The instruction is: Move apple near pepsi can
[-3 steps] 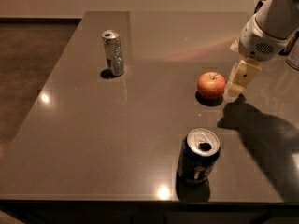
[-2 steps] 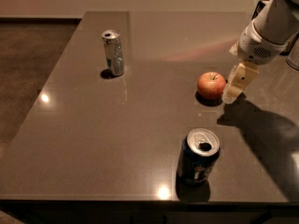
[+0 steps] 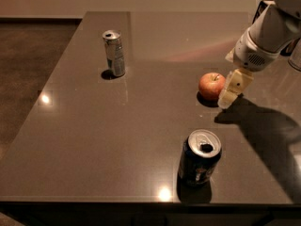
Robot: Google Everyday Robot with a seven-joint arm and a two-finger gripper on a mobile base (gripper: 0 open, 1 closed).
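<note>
Camera view: the gripper [image 3: 227, 97] hangs just beside the apple [image 3: 211, 84], and the pepsi can [image 3: 199, 159] stands well apart near the front edge.

From the middle of the table [image 3: 94, 140], the apple sits at about 2 o'clock, round, red-orange and smooth. The cream, blocky gripper is at the apple's 4 o'clock, tilted down from a white, rounded arm [image 3: 268, 32]; it is parted wide. The pepsi can stands upright at the apple's 6 o'clock, a dark blue cylinder with a silver top that has been opened. Only bare tabletop lies between the two. A slimmer silver can [image 3: 114, 53] stands upright far off at 11 o'clock. The tabletop is dark, flat and glossy, with small bright glints and the arm's shadow at 4 o'clock.
</note>
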